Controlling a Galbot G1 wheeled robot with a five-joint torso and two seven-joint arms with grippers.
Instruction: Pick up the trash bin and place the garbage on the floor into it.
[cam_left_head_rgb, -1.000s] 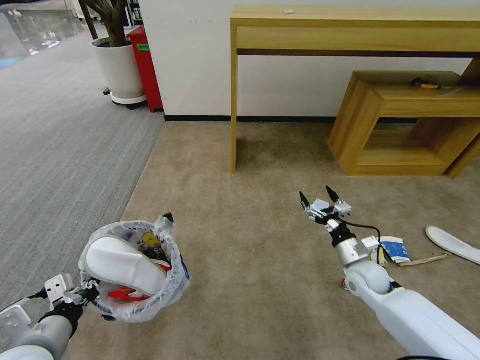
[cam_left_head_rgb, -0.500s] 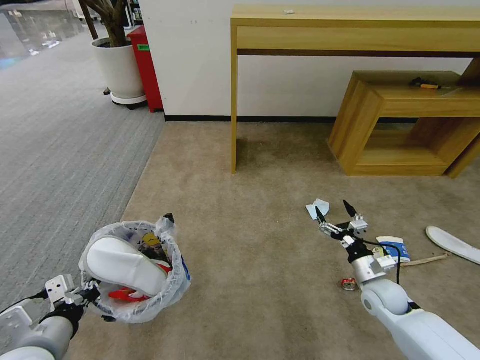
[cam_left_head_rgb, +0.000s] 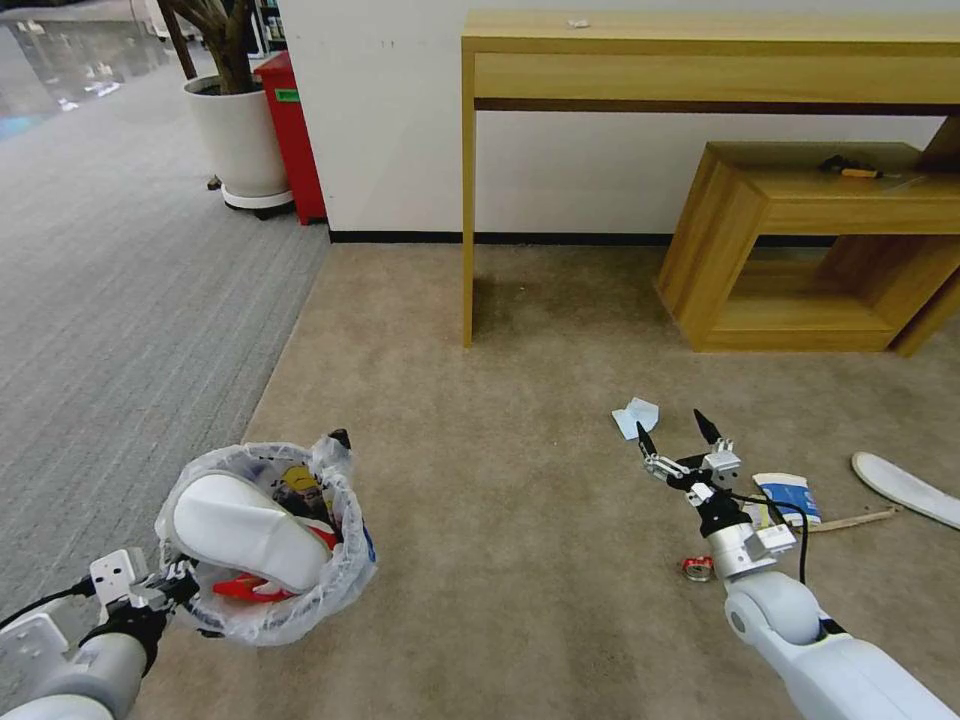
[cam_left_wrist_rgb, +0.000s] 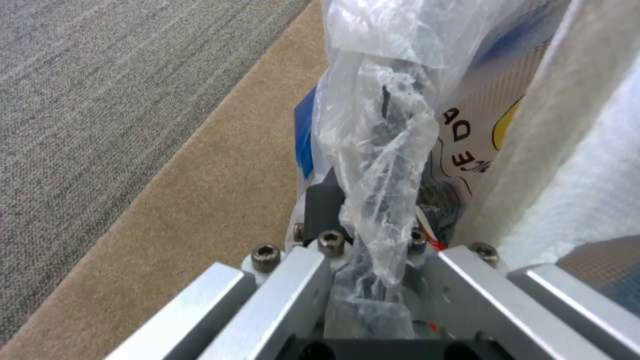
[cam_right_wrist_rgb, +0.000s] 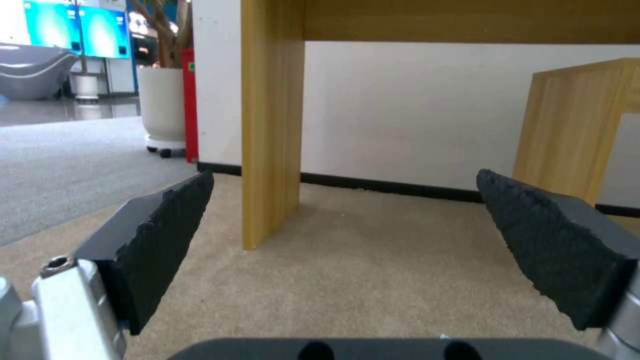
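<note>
The trash bin (cam_left_head_rgb: 268, 590), lined with a crinkly printed bag, hangs just above the beige floor (cam_left_head_rgb: 500, 520) at lower left. A white slipper (cam_left_head_rgb: 240, 530) and red wrappers lie in it. My left gripper (cam_left_head_rgb: 178, 583) is shut on its rim; in the left wrist view the bag (cam_left_wrist_rgb: 387, 125) is pinched at the left gripper (cam_left_wrist_rgb: 373, 235). My right gripper (cam_left_head_rgb: 672, 428) is open and empty, low over the carpet beside a pale folded tissue (cam_left_head_rgb: 637, 415). Garbage lies near it: a crushed can (cam_left_head_rgb: 697, 568), a blue-white paper cup (cam_left_head_rgb: 790, 497), a wooden stick (cam_left_head_rgb: 850, 520) and another white slipper (cam_left_head_rgb: 905, 487). The right wrist view shows my right gripper (cam_right_wrist_rgb: 353, 250) with its fingers (cam_right_wrist_rgb: 160, 240) wide apart.
A tall wooden desk (cam_left_head_rgb: 700, 60) stands at the wall, its leg (cam_left_head_rgb: 467, 200) ahead of the right gripper. A low wooden shelf unit (cam_left_head_rgb: 810, 250) is at right. A potted plant (cam_left_head_rgb: 235, 130) and a red box (cam_left_head_rgb: 290, 130) stand back left beside grey striped carpet (cam_left_head_rgb: 120, 300).
My right arm has drawn back and to the right, lower toward the carpet, uncovering the folded tissue and the can. The left gripper and the bin have stayed in place.
</note>
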